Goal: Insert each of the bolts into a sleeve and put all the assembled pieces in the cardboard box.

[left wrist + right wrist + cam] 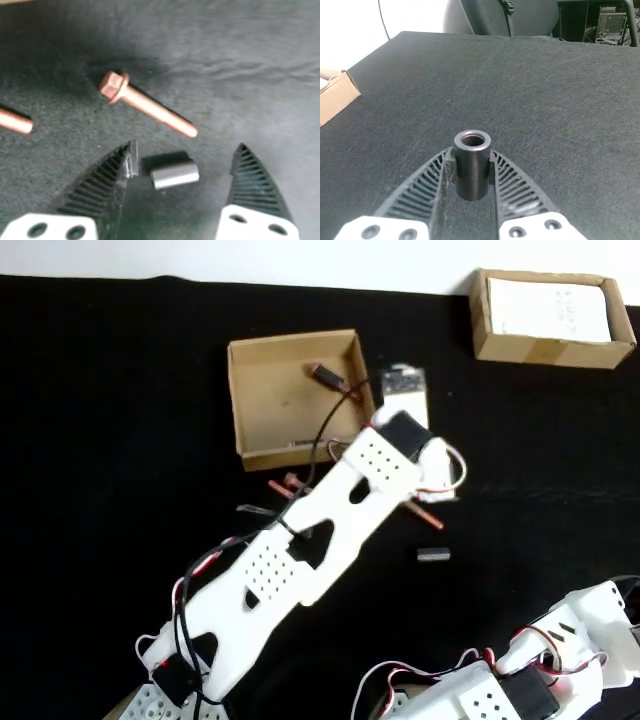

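In the left wrist view a dark sleeve lies on its side on the black cloth, between the open fingers of my left gripper. Just beyond it lies a copper bolt, and another bolt's tip shows off to one side. From above, the left gripper hangs just right of the cardboard box, which holds one assembled piece. A bolt and a sleeve lie near it. My right gripper is shut on an upright sleeve, its bore facing up.
A second cardboard box with white paper inside stands at the far right. More bolts lie in front of the near box, partly under the left arm. The right arm sits at the table's front right. A box corner shows at one side.
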{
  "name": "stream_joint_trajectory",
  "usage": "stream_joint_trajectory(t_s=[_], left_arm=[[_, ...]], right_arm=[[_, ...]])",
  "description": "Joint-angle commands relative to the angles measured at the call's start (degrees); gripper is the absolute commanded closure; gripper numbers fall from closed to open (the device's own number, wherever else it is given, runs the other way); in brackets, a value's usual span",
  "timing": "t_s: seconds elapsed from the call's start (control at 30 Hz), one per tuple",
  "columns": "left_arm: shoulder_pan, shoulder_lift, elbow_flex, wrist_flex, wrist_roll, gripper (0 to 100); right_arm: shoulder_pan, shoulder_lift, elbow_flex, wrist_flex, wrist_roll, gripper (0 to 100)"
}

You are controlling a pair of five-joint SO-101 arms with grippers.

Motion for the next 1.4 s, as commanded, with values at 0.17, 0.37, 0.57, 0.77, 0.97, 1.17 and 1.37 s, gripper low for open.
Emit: stream_joint_trajectory(t_s=[0.17,0.37,0.57,0.77,0.97,1.17,1.37], left_arm=[[-3.74,1.27,-1.98,-1.23,0.44,69],[-4.62,2.24,-1.71,-2.46,0.35,76],[-4.00,5.14,-1.98,-2.02,0.44,86],[-3.74,5.41,-1.63,-2.37,0.35,81],[-3.74,5.49,-1.54,-2.37,0.35,89],[-3.74,5.49,-1.54,-2.46,0.35,99],[-3.91,5.41,-1.80,-2.81,0.09,99]], right_arm=[[-0.48,-0.92,0.57,-1.01,0.70,99.1],[-0.57,-0.92,0.48,-1.01,0.70,99.1],[-1.19,-0.92,0.40,-1.01,0.70,99.1],[-1.54,-0.84,0.57,-1.01,0.70,99.1],[-1.54,-0.84,0.22,-1.01,0.70,99.1],[-3.12,-0.84,0.13,-1.01,0.70,99.1],[-4.26,-0.84,0.04,-1.10,0.44,99.1]])
